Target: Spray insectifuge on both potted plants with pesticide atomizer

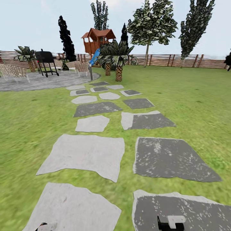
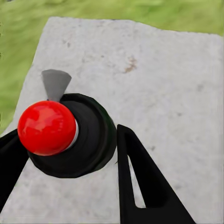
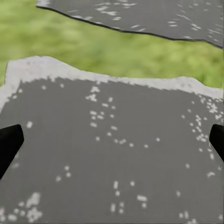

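A green lawn (image 1: 195, 106) is spread out under a pale sky, crossed by a path of pale and dark grey stepping stones (image 1: 85, 154) leading towards a round mottled grey paved patio (image 1: 38, 81) at the far left, where a black wheeled grill (image 1: 46, 62) and woven chairs (image 1: 80, 66) are set before a brown slatted wooden fence (image 1: 192, 61). The potted plants cannot be made out from here.

In the left wrist view, a round black-bodied object topped with a glossy red ball (image 2: 46, 127) is seen between the dark fingers (image 2: 140, 182) of the left tool (image 2: 70, 154), over a pale stone. It is judged to be the pesticide atomizer, though a firm grip cannot be told. A light, rigid and smooth bottle is expected, best taken round the black body below the cap.

The right tool (image 3: 112, 140) is held wide apart over a dark speckled stone (image 3: 112, 154), with nothing between its tips.
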### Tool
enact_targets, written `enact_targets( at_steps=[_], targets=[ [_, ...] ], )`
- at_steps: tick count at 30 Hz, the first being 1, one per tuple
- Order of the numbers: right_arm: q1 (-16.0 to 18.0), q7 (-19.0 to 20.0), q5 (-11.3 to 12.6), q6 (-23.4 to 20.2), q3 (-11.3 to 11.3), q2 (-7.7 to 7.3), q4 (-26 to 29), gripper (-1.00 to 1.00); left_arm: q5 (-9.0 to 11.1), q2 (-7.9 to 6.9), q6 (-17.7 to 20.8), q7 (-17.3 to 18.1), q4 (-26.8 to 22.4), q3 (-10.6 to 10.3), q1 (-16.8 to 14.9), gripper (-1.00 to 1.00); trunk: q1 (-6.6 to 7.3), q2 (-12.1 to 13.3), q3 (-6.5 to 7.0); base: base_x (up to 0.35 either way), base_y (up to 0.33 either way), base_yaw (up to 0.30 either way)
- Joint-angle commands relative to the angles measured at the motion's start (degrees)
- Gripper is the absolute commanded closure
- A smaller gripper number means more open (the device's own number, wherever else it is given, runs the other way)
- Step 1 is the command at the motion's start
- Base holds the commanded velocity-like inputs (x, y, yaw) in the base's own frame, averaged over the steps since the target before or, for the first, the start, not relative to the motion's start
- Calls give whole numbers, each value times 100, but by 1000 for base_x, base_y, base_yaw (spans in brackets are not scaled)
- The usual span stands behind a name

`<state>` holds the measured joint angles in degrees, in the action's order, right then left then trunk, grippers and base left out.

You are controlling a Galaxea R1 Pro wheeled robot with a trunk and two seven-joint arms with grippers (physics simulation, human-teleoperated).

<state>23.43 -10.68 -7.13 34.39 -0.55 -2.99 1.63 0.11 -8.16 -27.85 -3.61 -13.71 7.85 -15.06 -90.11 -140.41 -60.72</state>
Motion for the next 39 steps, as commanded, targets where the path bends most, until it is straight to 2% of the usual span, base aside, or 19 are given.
enact_targets(
  at_steps=[1, 39],
  targets=[
    [3, -47, -61, 6, -7, 0, -5, -100, -2, 0, -19, -17, 3, -3, -3, 100, -2, -2, -5, 339, 0, 0],
    [3, -47, -61, 6, -6, 9, -5, -100, 6, -1, -19, -17, 7, -2, -1, 100, -2, -2, -5, 339, 0, 23]
  ],
)
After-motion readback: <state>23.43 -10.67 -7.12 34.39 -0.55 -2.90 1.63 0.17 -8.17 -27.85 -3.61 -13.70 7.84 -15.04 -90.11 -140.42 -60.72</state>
